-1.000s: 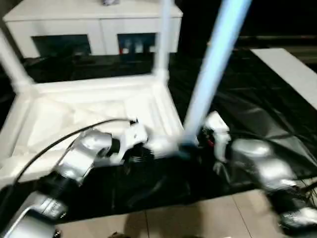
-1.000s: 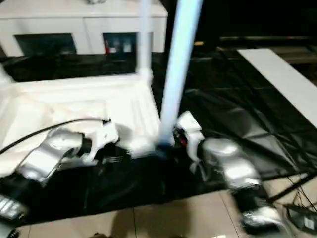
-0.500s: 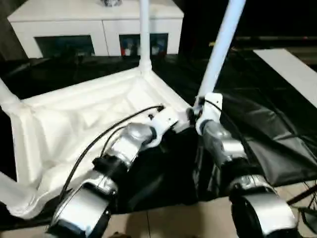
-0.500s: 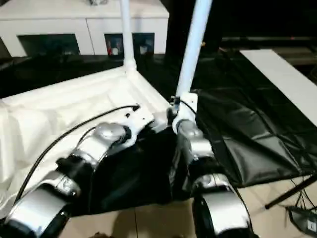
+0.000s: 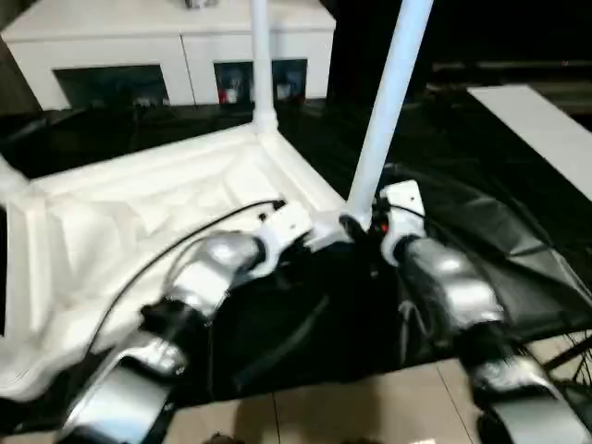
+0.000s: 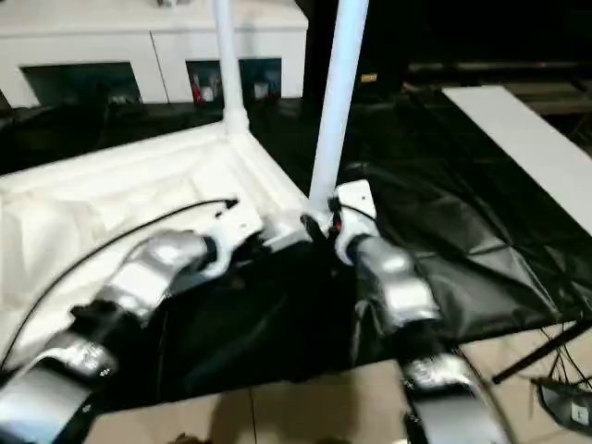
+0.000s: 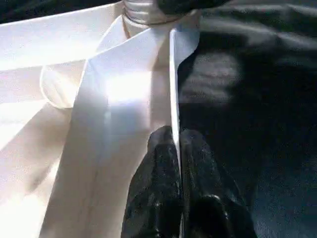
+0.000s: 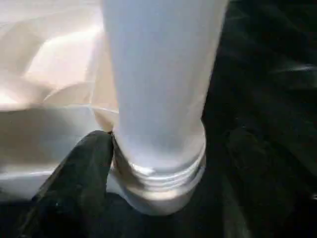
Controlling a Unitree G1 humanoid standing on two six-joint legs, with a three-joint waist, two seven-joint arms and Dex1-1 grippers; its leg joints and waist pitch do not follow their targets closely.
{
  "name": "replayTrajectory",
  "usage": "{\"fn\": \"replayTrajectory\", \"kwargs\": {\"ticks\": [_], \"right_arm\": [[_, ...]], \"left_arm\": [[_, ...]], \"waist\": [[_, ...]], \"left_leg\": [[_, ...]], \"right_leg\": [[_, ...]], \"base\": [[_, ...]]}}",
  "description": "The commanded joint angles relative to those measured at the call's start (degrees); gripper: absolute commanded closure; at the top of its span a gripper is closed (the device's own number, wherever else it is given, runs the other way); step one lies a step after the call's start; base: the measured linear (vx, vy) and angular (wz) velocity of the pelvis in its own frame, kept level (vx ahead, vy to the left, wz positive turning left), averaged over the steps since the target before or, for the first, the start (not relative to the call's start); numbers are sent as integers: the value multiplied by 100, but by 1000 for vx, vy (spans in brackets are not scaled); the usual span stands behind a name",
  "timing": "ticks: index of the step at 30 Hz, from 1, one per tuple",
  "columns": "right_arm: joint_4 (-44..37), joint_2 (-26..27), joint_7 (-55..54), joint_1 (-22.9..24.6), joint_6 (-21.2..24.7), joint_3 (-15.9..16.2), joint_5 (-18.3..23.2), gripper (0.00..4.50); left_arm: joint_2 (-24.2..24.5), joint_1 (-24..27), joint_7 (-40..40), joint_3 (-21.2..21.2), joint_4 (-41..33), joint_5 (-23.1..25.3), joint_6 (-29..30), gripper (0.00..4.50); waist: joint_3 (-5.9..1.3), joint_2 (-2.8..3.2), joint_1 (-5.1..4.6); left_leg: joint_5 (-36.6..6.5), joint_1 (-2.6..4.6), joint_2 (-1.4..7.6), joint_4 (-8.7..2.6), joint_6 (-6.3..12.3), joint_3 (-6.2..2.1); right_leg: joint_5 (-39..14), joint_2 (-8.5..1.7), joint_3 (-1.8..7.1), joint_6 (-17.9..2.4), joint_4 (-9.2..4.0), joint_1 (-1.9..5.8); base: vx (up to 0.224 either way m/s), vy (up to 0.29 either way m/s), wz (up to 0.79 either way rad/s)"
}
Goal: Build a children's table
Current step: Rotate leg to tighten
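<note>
Two legs stand up from the right side of the overturned table top (image 5: 157, 208) in front of me: a far leg (image 5: 260, 55) at the back corner and the near leg (image 5: 387, 102) at the corner closest to my hands. The top lies ribbed side up on black sheeting (image 5: 481, 231), with the white cabinet (image 5: 166, 46) behind it.

My left gripper (image 7: 179, 163) is clenched on the thin rim (image 7: 174, 89) of the top, just short of the corner socket, pinning that corner.

My right gripper (image 5: 370, 225) sits at the foot of the near leg. A second ago the leg leaned well over and my right hand was beside it; now it stands much straighter in its socket (image 8: 158, 176), and the top has swung round under my view. In my right wrist view one finger (image 8: 74, 173) lies against the leg's collar; the other is hidden, so I cannot tell whether those fingers grip the leg or have let go.

I judge this leg is nearly seated, threads still showing at the collar, so it likely needs further turning or pressing. If I release too early, it may tip again.
</note>
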Motion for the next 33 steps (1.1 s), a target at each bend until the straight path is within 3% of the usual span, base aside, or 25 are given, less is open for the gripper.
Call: {"fn": "replayTrajectory", "kwargs": {"ticks": [1,6,9,11,12,13,16,17,21,24,29,30,33], "right_arm": [[-702,-550,938,348,355,173,109,20],[-1469,-1367,2295,806,274,486,365,5],[-1655,-1521,2660,872,214,520,450,5],[-1647,-1480,2680,847,238,475,495,5],[-1681,-1476,2756,838,296,485,525,5],[-1688,-1477,2775,837,303,496,525,5],[-1746,-1499,2940,851,368,541,547,5],[-1754,-1505,2986,853,373,561,545,5],[-1549,-1373,3164,751,327,626,498,5],[-1436,-1281,3113,671,285,619,478,5],[-1302,-1192,3155,583,286,604,457,42],[-1279,-1187,3213,571,289,593,439,73],[-1239,-1222,3291,572,274,602,417,85]], "left_arm": [[343,224,-556,-100,-396,-123,-224,450],[998,704,-2276,-303,-1421,-825,-1,450],[1138,795,-2608,-316,-1709,-977,189,450],[1139,789,-2605,-314,-1711,-968,181,450],[1146,781,-2575,-318,-1707,-946,159,450],[1146,777,-2565,-320,-1704,-941,156,450],[1165,785,-2552,-300,-1747,-936,170,450],[1166,784,-2543,-296,-1749,-932,172,450],[1166,778,-2504,-260,-1784,-877,211,450],[1165,772,-2497,-259,-1769,-868,192,450],[1192,769,-2501,-274,-1778,-856,203,450],[1199,770,-2504,-266,-1783,-857,212,450],[1225,793,-2504,-256,-1805,-855,214,450]], "waist": [[-392,6,46],[-365,24,2],[-356,16,-9],[-348,16,-14],[-345,-37,-18],[-348,-11,-5],[-358,-9,1],[-365,-52,1],[-377,-21,63],[-374,-24,82],[-367,-36,88],[-373,-43,89],[-376,-37,92]], "left_leg": [[-1192,112,186,-421,262,-93],[-1596,131,200,-456,137,-93],[-1651,152,211,-456,138,-81],[-1661,148,203,-454,121,-77],[-1686,146,198,-453,104,-72],[-1673,151,202,-453,90,-83],[-1538,145,202,-448,91,-84],[-1493,144,203,-440,114,-75],[-1200,144,202,-416,217,-63],[-1250,154,201,-420,188,-61],[-1340,147,193,-427,103,-70],[-1303,141,192,-423,112,-71],[-1249,145,192,-417,128,-68]], "right_leg": [[-677,-212,152,-1389,-377,307],[-1087,-217,166,-1429,-399,250],[-1112,-215,179,-1456,-398,222],[-1186,-214,181,-1456,-413,212],[-1311,-218,181,-1424,-429,214],[-1387,-231,185,-1398,-423,214],[-1260,-224,185,-1377,-409,218],[-1194,-219,184,-1386,-405,219],[-840,-224,183,-1484,-360,224],[-924,-224,182,-1470,-366,219],[-1150,-231,185,-1383,-380,227],[-1112,-230,184,-1367,-370,233],[-1051,-227,185,-1379,-364,230]], "base": [[0,0,0],[0,0,0],[0,0,0],[0,0,0],[0,0,0],[0,0,0],[0,0,0],[0,0,0],[0,0,0],[0,0,0],[0,0,0],[0,0,0],[0,0,0]]}}
